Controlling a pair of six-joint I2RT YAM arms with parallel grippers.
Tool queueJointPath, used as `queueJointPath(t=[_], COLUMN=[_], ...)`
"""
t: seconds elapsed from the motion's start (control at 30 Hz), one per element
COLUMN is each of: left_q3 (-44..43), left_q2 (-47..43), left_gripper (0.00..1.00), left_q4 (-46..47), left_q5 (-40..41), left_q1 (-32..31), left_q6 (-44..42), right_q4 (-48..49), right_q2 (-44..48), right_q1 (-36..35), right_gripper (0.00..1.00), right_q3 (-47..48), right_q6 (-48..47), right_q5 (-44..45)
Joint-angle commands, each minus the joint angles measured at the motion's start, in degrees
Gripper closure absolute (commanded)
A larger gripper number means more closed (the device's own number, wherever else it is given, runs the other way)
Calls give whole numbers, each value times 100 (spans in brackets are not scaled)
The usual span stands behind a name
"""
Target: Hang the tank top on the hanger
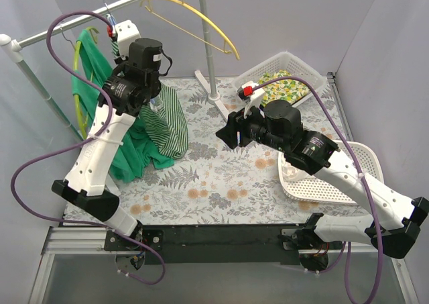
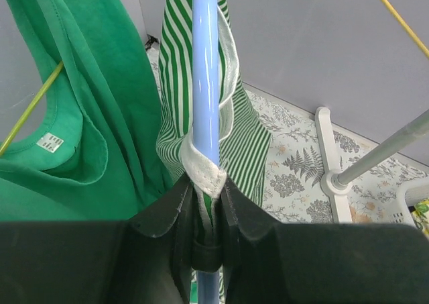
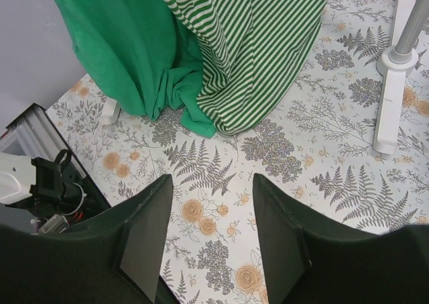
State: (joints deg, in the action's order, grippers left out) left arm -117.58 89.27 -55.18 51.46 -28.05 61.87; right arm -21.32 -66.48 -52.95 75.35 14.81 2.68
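Note:
The green-and-white striped tank top [image 1: 167, 126] hangs from near the rail down to the table, its lower hem bunched on the floral cloth [image 3: 261, 56]. In the left wrist view the light blue hanger [image 2: 206, 69] runs straight up through the tank top [image 2: 251, 143]. My left gripper [image 2: 204, 183] is shut on the blue hanger bar, with the top's white-trimmed strap pinched in as well. In the top view the left gripper [image 1: 149, 92] sits high against the garment. My right gripper [image 3: 211, 190] is open over bare table, apart from the cloth, right of the tank top [image 1: 228, 135].
A plain green garment [image 1: 100, 69] hangs left of the tank top, touching it. A yellow hanger [image 1: 194, 19] hangs on the grey rail [image 1: 87, 19]. The rack's white foot [image 1: 214, 96] stands behind. A white basket [image 1: 312, 82] holds yellow-patterned cloth; another basket [image 1: 362, 163] lies under the right arm.

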Motion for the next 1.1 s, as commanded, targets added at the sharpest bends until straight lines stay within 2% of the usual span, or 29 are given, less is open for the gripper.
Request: queueJointPath(t=[0.0, 0.2, 0.27, 0.33, 0.5, 0.6, 0.73, 0.87, 1.07], left_q3=[182, 367, 350, 323, 411, 464, 490, 473, 420], left_q2=[-446, -595, -630, -701, -894, -1034, -1219, -1395, -1676], left_gripper=[100, 100, 87, 82, 55, 45, 27, 14, 6], left_q4=[262, 280, 262, 245, 271, 306, 306, 288, 481], left_q5=[-74, -338, -453, -523, -769, -927, -1164, -1402, -2200], left_q1=[124, 133, 133, 133, 133, 133, 133, 133, 133], left_q6=[238, 265, 229, 186, 45, -43, -96, -148, -324], right_q4=[67, 110, 119, 155, 207, 234, 260, 304, 392], right_q2=[12, 73, 91, 109, 118, 100, 109, 135, 267], right_q1=[-23, -23, -23, -23, -23, -23, -23, -23, -23], right_gripper=[41, 41, 41, 41, 41, 41, 40, 39, 38], right_q3=[182, 68, 24, -3, -47, -47, -82, -161, -363], right_q6=[49, 49, 57, 57, 40, 13, 5, -4, 5], right_q5=[-92, -74, -66, -57, -83, -101, -92, -83, 40])
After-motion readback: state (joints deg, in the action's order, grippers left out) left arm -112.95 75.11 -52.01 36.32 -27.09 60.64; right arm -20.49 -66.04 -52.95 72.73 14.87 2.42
